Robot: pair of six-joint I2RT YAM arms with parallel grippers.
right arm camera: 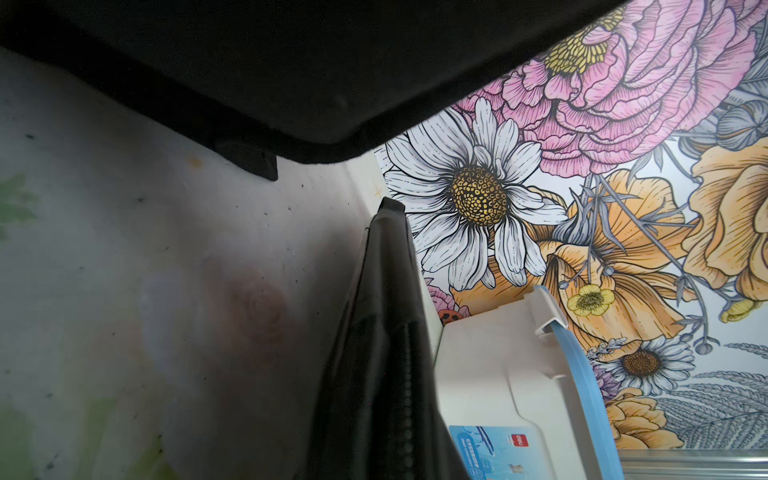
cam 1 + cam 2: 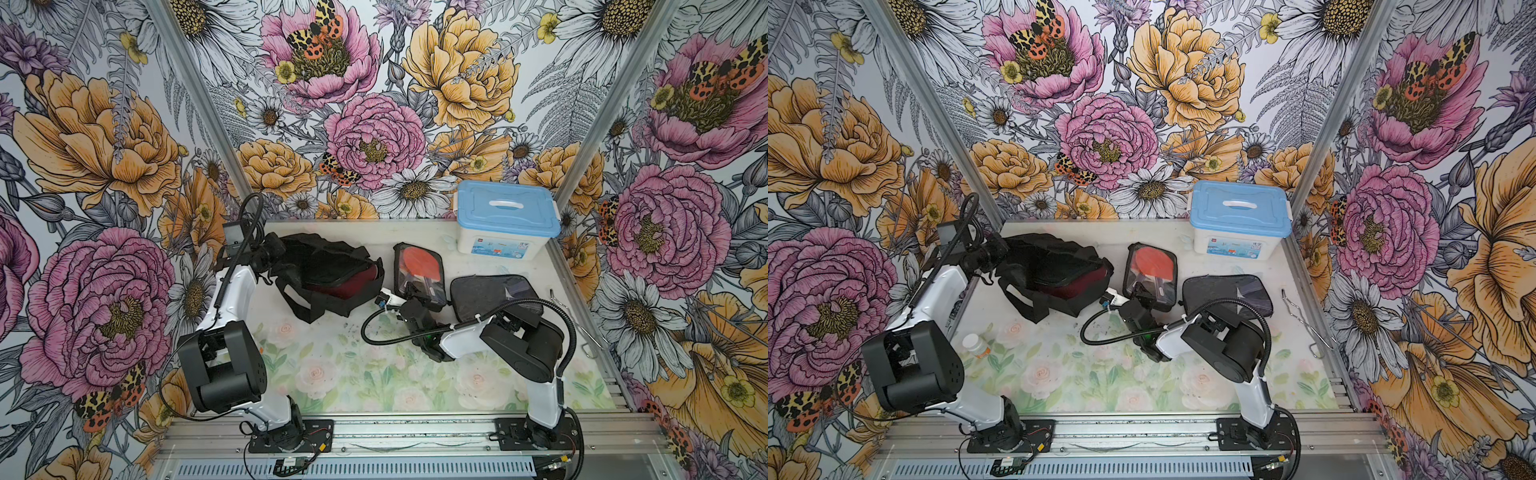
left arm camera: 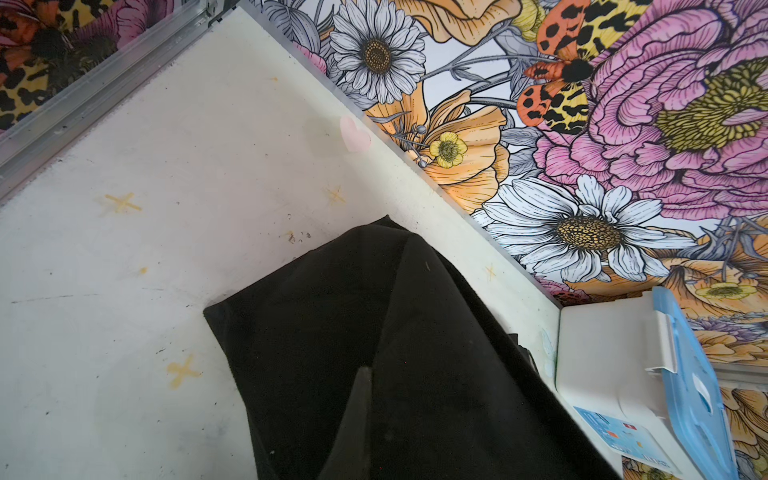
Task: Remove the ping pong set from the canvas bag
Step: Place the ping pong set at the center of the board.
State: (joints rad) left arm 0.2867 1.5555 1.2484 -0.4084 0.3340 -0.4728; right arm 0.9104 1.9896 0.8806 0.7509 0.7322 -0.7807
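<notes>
A floral-walled booth with a pale surface (image 2: 353,374) and two robot arms. The canvas bag (image 2: 324,266) lies slumped at the far left of the surface. Its long axis runs left to right and its open mouth faces right. The left claw (image 2: 272,245) is together, pinching the bag's fabric at the far-left end. A maroon cover (image 2: 359,282) sits inside the mouth with its rounded edge toward the opening. Just right of the bag, outside it, is a clear-fronted case (image 2: 419,266). Its long axis runs from the back wall toward the robot, with the red paddle head at the far end and the handle at the near end. The right claw (image 2: 415,296) appears clamped on that near end. The right wrist view shows the case edge-on, seemingly just above the surface. A dark pouch (image 2: 486,295) lies flat further right, apart from the bag. To finish this step well, the right arm probably needs to lower the case flat, clear of the pouch and the bag's mouth, then let go. Meanwhile the left claw should hold the bag steady so the maroon cover can slide out next.
</notes>
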